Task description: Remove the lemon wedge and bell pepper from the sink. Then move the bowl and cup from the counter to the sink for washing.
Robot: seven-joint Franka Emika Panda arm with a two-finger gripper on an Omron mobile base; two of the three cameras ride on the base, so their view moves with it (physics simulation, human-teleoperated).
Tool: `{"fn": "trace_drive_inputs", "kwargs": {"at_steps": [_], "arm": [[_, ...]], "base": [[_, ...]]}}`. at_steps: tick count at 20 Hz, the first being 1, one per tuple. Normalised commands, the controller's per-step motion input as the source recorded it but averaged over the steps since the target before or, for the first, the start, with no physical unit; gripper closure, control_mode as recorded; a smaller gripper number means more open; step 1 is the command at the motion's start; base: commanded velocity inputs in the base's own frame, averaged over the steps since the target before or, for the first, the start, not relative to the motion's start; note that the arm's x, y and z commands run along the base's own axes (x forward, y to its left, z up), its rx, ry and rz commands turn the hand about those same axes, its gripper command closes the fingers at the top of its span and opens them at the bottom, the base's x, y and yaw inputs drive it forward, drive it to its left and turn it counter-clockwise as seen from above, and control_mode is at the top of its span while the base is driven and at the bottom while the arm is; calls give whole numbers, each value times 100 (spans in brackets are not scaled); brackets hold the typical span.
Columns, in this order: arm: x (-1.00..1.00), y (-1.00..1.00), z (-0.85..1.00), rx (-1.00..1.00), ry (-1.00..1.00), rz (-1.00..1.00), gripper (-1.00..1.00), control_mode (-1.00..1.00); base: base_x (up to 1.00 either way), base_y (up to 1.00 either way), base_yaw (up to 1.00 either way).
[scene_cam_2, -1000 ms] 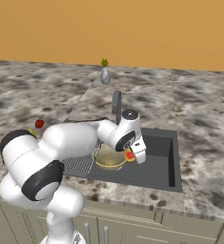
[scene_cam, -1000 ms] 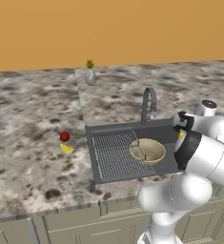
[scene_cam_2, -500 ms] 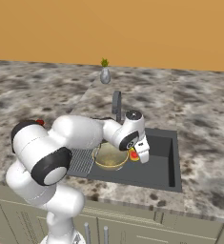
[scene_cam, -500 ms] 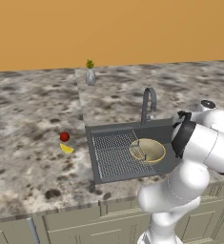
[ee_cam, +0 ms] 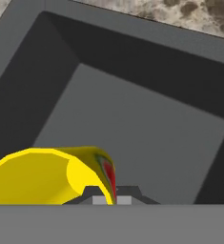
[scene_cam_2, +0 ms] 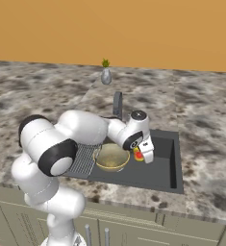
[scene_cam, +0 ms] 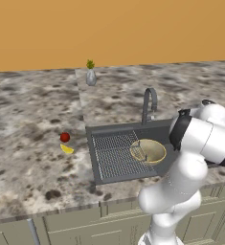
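Two small items sit on the speckled counter (scene_cam: pixel 32 158) at far left of the left base view: bell pepper (scene_cam: pixel 64 137), round and dark red, with the lemon wedge (scene_cam: pixel 67 149) just beside it toward the camera, both well apart from the sink (scene_cam: pixel 115 127). Further back near the orange wall, a grey vase with a green plant (scene_cam: pixel 90 74). Moving right, the sink's ribbed drainboard (scene_cam: pixel 115 154), then the bowl (scene_cam: pixel 148 150), upright, resting in the sink next to the grid, below the grey arched faucet (scene_cam: pixel 149 102). Right of that, white arm bends over the basin. In the right base view the gripper (scene_cam_2: pixel 142 154) hangs over the open dark basin just right of the bowl, jaws pinched tight on the cup (scene_cam_2: pixel 139 154), yellow with a red mark, held above the basin floor, not resting on it. Hand view looks down into the basin; the cup's rim and wall sit at lower left, clamped at the fingertips, tilted. Whether cup touches the bowl: cannot tell.
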Motion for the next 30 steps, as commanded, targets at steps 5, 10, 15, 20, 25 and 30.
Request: {"fn": "trace_drive_inputs", "kwargs": {"at_steps": [5, 10, 15, 20, 25, 30], "arm": [[13, -10, -6, 0, -1, -2, 100, -100], [4, -8, -12, 3, -1, -1, 100, -100], [0, -3, -12, 3, -2, 0, 100, -100], [1, -4, -14, 1, 0, 0, 100, -100], [4, -2, -15, 0, 0, -1, 100, -100], [5, -2, -14, 0, 0, -2, 100, -100]], "base": [[0, 0, 0], [0, 0, 0], [0, 0, 0], [0, 0, 0], [0, 0, 0], [0, 0, 0]]}}
